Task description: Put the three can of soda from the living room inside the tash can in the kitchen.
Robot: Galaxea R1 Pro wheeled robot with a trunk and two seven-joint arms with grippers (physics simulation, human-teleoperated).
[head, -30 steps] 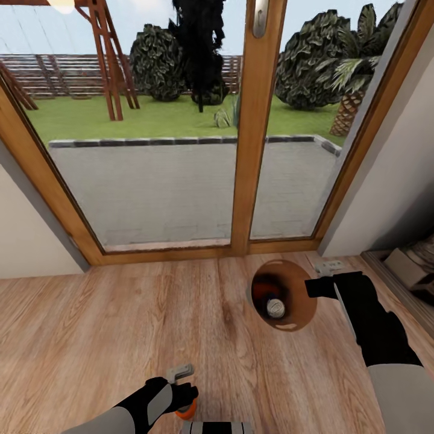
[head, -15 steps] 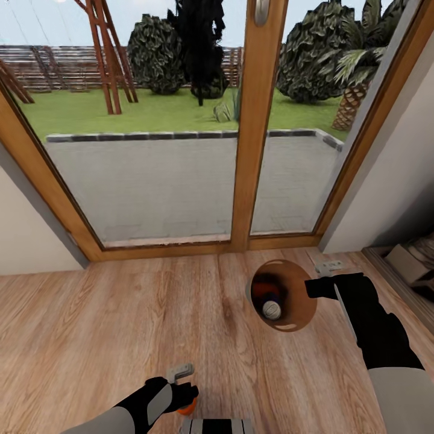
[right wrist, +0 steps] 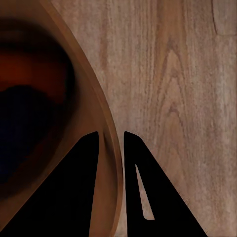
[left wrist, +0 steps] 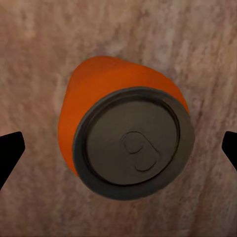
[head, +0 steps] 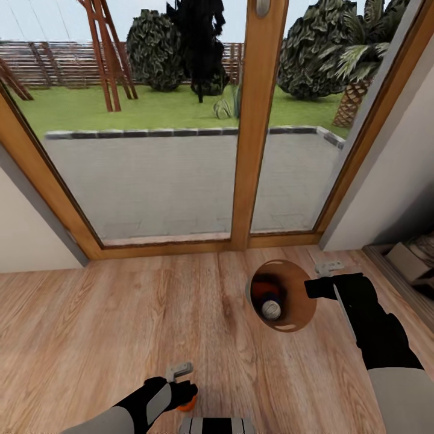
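Note:
The tash can [head: 301,303], grey outside and tan inside, stands on the wood floor right of centre. Two cans of soda lie in it, one orange-red [head: 264,289] and one showing its silver end [head: 271,310]. My right gripper [head: 314,288] is shut on the bin's right rim; the right wrist view shows the rim [right wrist: 101,111] pinched between the two dark fingers of that gripper [right wrist: 111,143]. A third can of soda [head: 188,403] stands upright on the floor at the bottom. My left gripper [head: 181,393] hovers over it; the left wrist view shows this can's top [left wrist: 131,143] between the widely spread fingers of the gripper [left wrist: 118,148].
A tall glazed door with a wooden frame [head: 256,132] fills the wall ahead, with a patio and garden behind it. White walls close in at left [head: 30,241] and right [head: 392,181]. A low shelf with boxes [head: 413,262] sits at far right. A small grey fitting [head: 329,266] beyond the bin is part of my right gripper.
The whole picture has shifted slightly upward, so the camera moved. The silver-ended can in the bin sits a touch further left. Both grippers keep their states.

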